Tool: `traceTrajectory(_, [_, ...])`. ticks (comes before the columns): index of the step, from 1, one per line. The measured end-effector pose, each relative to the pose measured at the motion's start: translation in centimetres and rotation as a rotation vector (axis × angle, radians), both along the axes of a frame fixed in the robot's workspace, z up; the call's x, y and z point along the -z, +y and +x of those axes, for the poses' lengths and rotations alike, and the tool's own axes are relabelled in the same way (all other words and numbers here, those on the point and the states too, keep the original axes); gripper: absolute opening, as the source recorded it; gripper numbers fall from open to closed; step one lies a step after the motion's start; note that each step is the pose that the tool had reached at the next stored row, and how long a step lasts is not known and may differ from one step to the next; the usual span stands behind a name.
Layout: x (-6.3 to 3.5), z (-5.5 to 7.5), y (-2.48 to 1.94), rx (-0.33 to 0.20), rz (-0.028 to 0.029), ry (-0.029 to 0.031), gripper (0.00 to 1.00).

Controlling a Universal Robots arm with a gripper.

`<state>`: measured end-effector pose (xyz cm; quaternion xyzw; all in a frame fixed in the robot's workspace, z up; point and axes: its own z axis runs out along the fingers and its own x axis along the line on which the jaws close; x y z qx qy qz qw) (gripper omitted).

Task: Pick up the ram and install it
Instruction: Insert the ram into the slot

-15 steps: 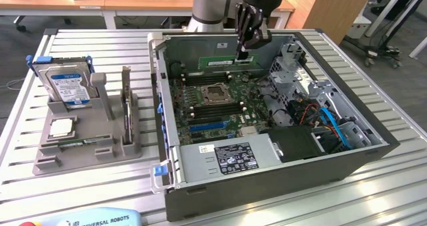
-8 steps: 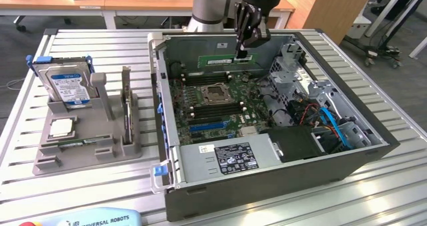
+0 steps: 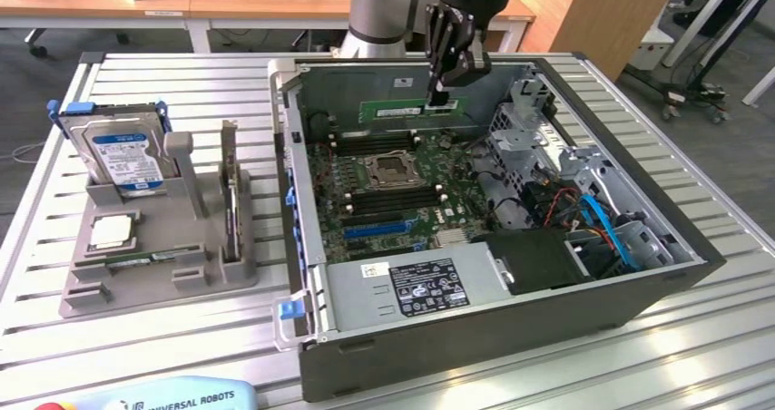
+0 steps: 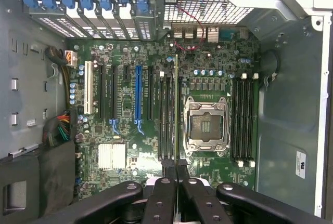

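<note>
Ram hangs from our hand over the open computer case, which lies on its side on the slatted metal table. We see the hand closed narrowly on the stick, its fingers pinching the upper edge near one end. The stick is level, its long side running across the exterior view, and its green face and white label turn towards that camera. It sits high over the far part of the case, clear of the motherboard below.

From the wrist view we look straight down past the hand. There the ram shows edge-on as one thin line over the motherboard. That line runs parallel to the black memory slots just beside the processor socket. We cannot tell which slot it lies over. A second bank of slots lies on the other side of the socket.

In the exterior view, the processor socket sits near the middle of the board, and a grey power supply with a large black label fills the near corner. At the exterior view's left, well apart from the case, a grey holder carries a blue-labelled hard drive standing upright and a square silver processor chip lying flat.
</note>
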<state>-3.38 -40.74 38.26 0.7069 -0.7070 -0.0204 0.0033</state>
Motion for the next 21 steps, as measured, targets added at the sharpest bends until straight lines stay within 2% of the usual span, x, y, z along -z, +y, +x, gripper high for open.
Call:
traceTrajectory(13, [1.65, 0.0, 0.00, 0.000, 0.0000, 0.0000, 0.11])
traceTrajectory(21, [1.76, 0.0, 0.00, 0.000, -0.0001, 0.0000, 0.11])
